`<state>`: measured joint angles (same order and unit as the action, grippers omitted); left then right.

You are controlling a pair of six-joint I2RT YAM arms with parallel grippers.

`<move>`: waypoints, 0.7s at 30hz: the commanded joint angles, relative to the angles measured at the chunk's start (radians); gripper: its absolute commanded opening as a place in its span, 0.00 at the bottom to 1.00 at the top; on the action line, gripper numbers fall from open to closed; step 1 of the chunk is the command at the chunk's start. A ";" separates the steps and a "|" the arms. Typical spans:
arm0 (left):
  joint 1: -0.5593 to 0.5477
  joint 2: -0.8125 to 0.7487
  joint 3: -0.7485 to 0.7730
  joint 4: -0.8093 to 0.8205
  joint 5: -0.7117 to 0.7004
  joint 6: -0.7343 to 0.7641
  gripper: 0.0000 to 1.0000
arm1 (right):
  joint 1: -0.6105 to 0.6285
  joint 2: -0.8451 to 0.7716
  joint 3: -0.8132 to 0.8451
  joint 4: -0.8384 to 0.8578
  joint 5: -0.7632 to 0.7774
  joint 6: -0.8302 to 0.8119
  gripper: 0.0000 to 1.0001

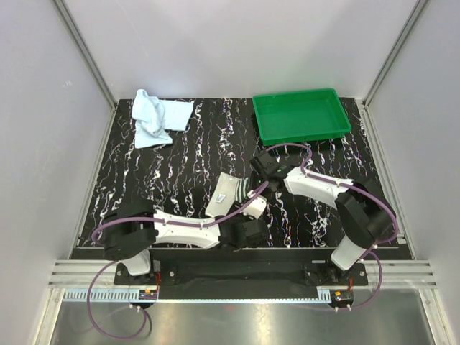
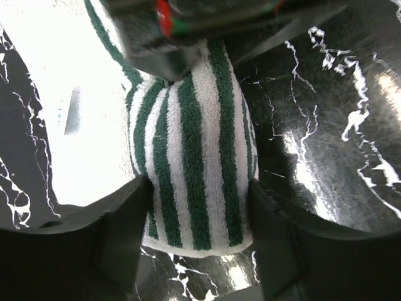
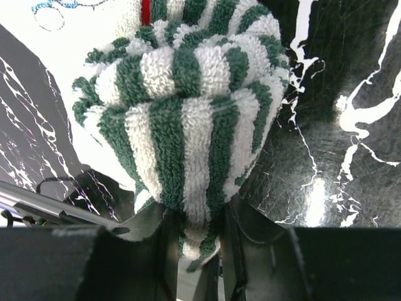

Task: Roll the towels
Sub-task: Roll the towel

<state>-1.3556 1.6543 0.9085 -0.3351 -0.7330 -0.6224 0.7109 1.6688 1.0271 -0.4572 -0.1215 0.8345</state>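
Right pincer: clamped on a bunched end of the striped towel, with the cloth pinched thin between the jaws and the rest swelling beyond in stacked folds. Left pincer: jaws set against both flanks of the same towel, gripping across its width near the other end, which hangs rounded just above the bench. Judgement: the grips oppose each other along the towel, one anchoring the gathered part while the other takes the loose length. That suits a roll partly made. The folds look slack, so the roll is not finished. From above, the towel lies near the middle of the bench, toward the near side, between the two wrists. The arms converge over it and hide part of it. The blue towel lies crumpled at the far left corner, well apart from both pincers and not yet rolled. The tray sits at the far right, near the right wrist but not touching it. Room to move: bare bench runs left and far-left of the striped towel. The near edge is just beside the left wrist, so there is little margin there. The wrists are close together, so contact between them is the likeliest hazard.
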 commanded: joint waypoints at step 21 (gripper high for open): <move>0.036 -0.065 -0.132 0.208 0.095 0.023 0.31 | -0.183 -0.217 0.088 -0.311 0.125 -0.103 0.80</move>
<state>-1.3365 1.6119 0.8040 -0.1516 -0.6983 -0.5976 0.6300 1.5513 1.0737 -0.6823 -0.0368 0.7883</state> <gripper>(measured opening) 0.360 0.789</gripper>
